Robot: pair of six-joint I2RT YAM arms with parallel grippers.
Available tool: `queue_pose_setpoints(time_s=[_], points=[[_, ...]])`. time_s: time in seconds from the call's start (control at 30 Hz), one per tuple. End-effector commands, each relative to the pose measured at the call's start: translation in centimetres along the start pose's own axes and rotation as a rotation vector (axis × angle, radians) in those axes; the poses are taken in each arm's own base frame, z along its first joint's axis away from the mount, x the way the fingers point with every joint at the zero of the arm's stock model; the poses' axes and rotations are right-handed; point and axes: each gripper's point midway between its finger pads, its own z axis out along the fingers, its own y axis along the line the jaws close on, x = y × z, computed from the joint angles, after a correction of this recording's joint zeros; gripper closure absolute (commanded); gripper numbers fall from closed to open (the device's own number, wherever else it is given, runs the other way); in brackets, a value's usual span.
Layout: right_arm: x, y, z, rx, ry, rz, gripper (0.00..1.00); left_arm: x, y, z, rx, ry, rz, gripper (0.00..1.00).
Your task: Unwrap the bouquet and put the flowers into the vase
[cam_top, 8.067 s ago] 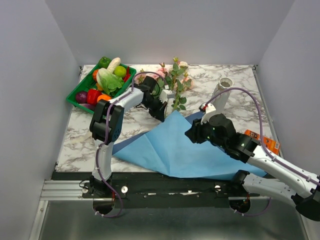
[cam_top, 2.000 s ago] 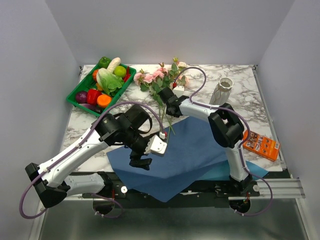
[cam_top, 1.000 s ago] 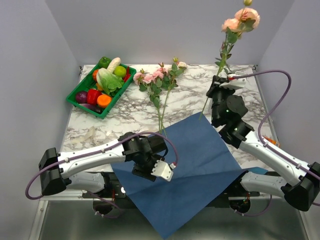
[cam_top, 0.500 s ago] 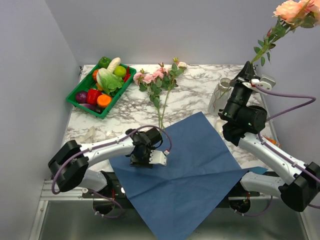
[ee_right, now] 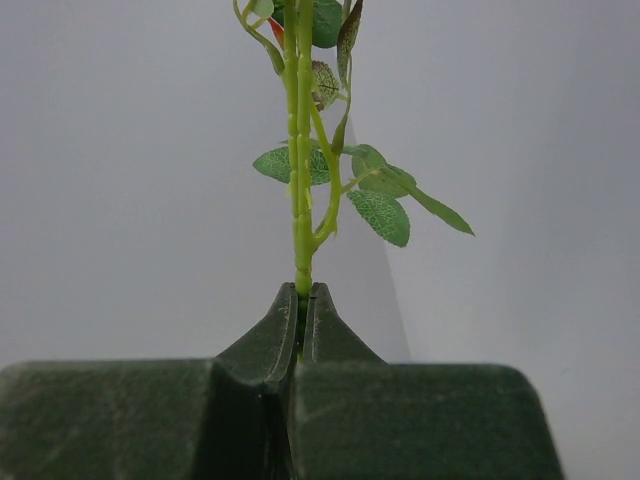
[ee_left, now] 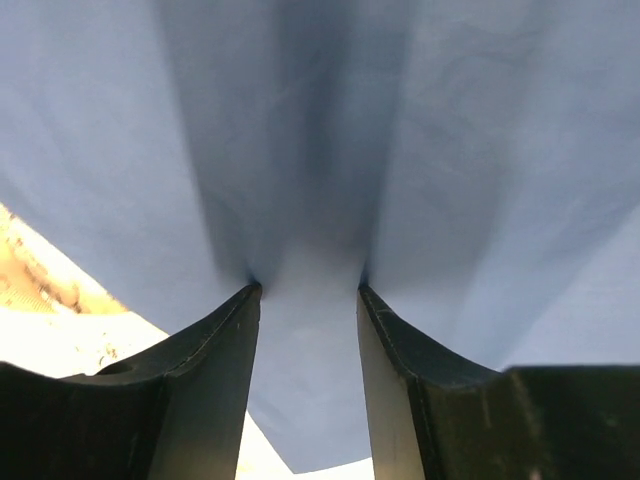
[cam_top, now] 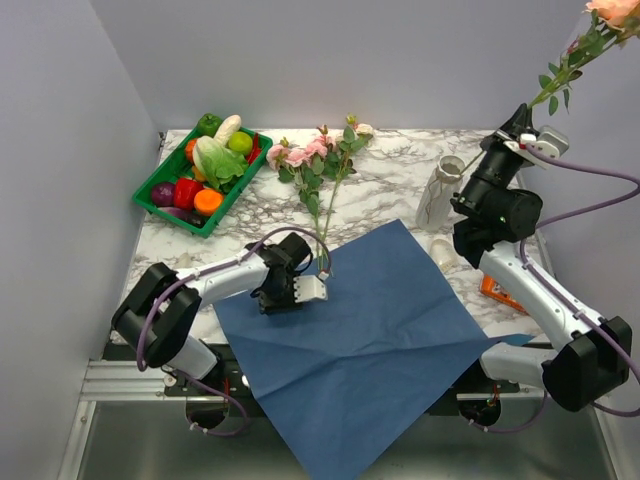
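Right gripper (cam_top: 522, 126): jaws pressed together on one rose stem (ee_right: 299, 210), held high over the far right of the table. The stem's long axis slants. The bloom is up and to the right, and the cut end is down and to the left of the jaws, close by the rim of the vase (cam_top: 436, 195). I cannot tell whether that end is over the mouth or just beside it. The vase stands upright below and left of this gripper, so the right arm is by far the nearer.

Judgement: the next move calls for tipping the stem toward upright and lowering the cut end into the narrow neck. A sideways knock could topple the vase.

Left gripper (ee_left: 305, 290): low on the near-left edge of the blue paper (cam_top: 370, 330), jaws standing apart, tips on the sheet, no fold clearly pinched.

The other flowers (cam_top: 315, 165) lie loose on the marble at far middle, stems reaching the paper's far-left edge. The green tray (cam_top: 170, 217) is well apart at far left. An orange box (cam_top: 493, 291) lies partly hidden by the right arm. Nothing stands between stem and vase.
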Motion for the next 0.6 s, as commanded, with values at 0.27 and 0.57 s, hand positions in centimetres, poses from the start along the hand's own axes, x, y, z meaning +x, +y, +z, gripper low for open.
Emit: queue_pose_setpoints(time_s=[0.27, 0.57], points=[[3.9, 2.0, 1.2, -0.047, 0.038, 0.029, 0.99, 0.2, 10.7, -0.4, -0.287, -0.055, -0.23, 0.51], [6.6, 2.4, 2.0, -0.054, 0.056, -0.011, 0.99, -2.9, 11.8, -7.7, -0.266, -0.311, -0.35, 0.5]])
